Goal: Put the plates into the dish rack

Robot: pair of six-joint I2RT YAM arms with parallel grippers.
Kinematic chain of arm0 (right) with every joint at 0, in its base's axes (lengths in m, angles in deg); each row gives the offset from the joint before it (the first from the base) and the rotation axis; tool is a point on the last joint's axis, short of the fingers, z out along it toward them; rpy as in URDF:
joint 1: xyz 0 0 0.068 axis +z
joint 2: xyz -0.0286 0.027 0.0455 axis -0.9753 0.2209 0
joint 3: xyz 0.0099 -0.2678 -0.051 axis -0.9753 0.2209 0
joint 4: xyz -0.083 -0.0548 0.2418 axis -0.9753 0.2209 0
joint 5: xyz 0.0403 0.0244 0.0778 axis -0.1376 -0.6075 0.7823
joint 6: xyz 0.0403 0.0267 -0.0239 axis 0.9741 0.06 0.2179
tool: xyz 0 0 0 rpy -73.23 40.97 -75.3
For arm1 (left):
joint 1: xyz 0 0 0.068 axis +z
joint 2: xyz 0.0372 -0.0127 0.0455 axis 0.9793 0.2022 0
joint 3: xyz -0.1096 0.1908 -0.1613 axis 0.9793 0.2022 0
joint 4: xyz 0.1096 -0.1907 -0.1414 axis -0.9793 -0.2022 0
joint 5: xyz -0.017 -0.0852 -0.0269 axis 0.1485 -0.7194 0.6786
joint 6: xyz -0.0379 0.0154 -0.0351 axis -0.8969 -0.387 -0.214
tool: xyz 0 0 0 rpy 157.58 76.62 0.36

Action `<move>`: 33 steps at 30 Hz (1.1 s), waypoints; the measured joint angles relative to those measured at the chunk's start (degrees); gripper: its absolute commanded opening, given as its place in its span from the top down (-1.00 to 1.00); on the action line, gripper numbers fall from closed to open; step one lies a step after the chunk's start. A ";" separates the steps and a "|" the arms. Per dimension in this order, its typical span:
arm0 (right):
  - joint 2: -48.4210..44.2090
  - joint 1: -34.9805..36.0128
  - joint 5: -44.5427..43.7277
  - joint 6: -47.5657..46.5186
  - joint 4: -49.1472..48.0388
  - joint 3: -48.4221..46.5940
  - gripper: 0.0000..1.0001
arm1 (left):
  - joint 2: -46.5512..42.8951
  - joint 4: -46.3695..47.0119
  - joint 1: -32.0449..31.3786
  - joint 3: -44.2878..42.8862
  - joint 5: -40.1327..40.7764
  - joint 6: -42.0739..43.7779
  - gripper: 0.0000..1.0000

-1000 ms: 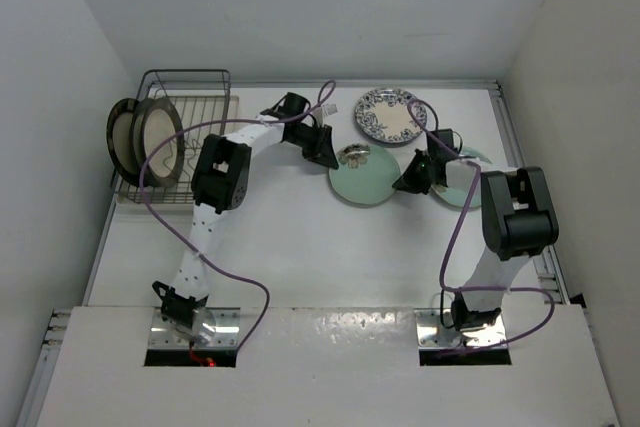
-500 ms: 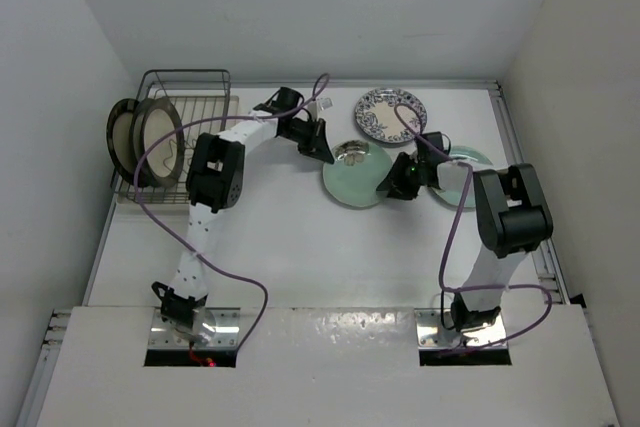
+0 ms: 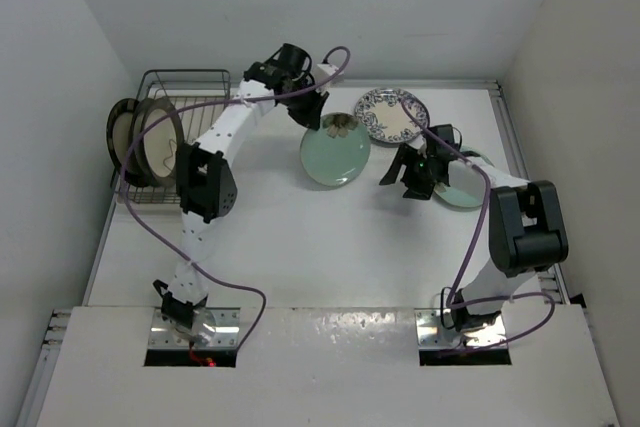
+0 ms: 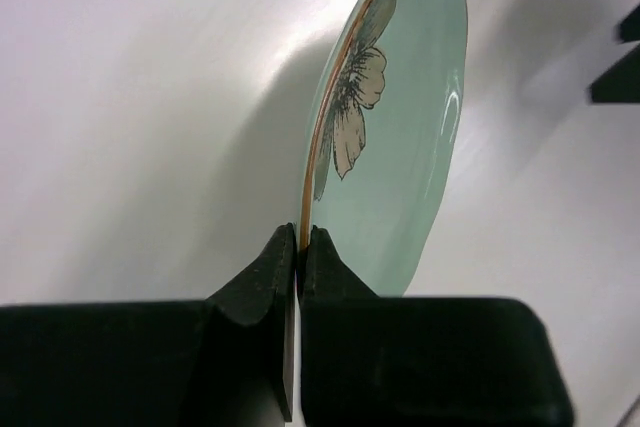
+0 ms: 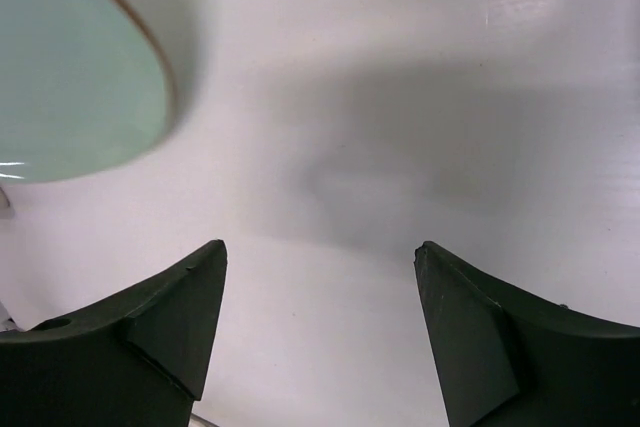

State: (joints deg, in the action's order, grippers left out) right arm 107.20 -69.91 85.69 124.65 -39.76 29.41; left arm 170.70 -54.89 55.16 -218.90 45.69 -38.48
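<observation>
My left gripper [image 3: 322, 119] is shut on the rim of a mint-green plate with a flower [image 3: 335, 155], which hangs tilted above the table at centre back. In the left wrist view the fingers pinch that plate [image 4: 400, 127] on its gold edge, at my left gripper [image 4: 300, 238]. My right gripper [image 3: 393, 175] stands open just right of it, holding nothing; the right wrist view shows bare table between my right gripper [image 5: 320, 252] and the plate's edge [image 5: 70, 77]. The dish rack [image 3: 200, 97] at back left holds three cream plates [image 3: 150, 139] upright.
A blue-and-white patterned plate [image 3: 390, 115] lies flat at the back. Another mint-green plate [image 3: 464, 185] lies partly under the right arm. Purple cables loop over both arms. White walls close in the left, back and right sides.
The left arm has lifted the mint-green plate off the table and carried it back and to the left. The right gripper opened, let go of that plate and drew slightly away.
</observation>
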 measured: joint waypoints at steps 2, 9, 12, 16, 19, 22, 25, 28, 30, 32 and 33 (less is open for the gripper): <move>-0.37 -0.02 -0.33 -0.37 0.76 -0.90 -0.52 | -2.97 -2.16 0.02 -0.09 5.62 2.27 1.00; 1.60 -0.02 0.57 -0.94 2.75 -5.95 -0.52 | -11.96 -6.43 0.02 -4.15 30.99 9.55 1.00; 3.58 0.17 1.07 -0.94 3.63 -9.14 -0.52 | -14.97 -5.97 0.02 -4.63 43.56 12.20 1.00; 5.66 0.59 1.44 -1.18 5.66 -13.46 -0.52 | -17.38 -5.62 0.02 -4.61 59.12 14.88 1.00; 6.64 1.09 1.75 -1.31 6.95 -16.24 -0.52 | -18.78 -5.29 0.31 -3.58 67.84 15.78 1.00; 7.91 1.53 2.10 -1.40 8.26 -18.86 -0.52 | -20.31 -5.22 0.90 -1.44 73.09 16.00 1.00; 9.51 1.90 2.23 -1.42 9.22 -21.16 -0.52 | -21.70 -5.07 2.10 1.22 75.73 15.98 1.00; 10.64 2.21 2.32 -1.42 9.84 -22.43 -0.52 | -22.05 -5.07 4.52 3.04 77.20 15.91 1.00; 10.71 2.29 2.32 -1.42 10.36 -22.43 -0.52 | -22.05 -4.87 6.80 4.20 77.64 15.67 1.00; 10.71 2.29 2.32 -1.42 10.62 -22.43 -0.52 | -22.05 -4.94 8.55 5.31 77.72 15.30 1.00; 10.71 2.29 2.32 -1.40 10.78 -22.43 -0.52 | -22.10 -5.05 9.31 5.88 77.79 15.15 1.00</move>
State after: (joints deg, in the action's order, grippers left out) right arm 117.91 -67.61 88.00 123.26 -28.99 6.99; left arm 148.60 -59.94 64.47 -213.02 123.48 -23.33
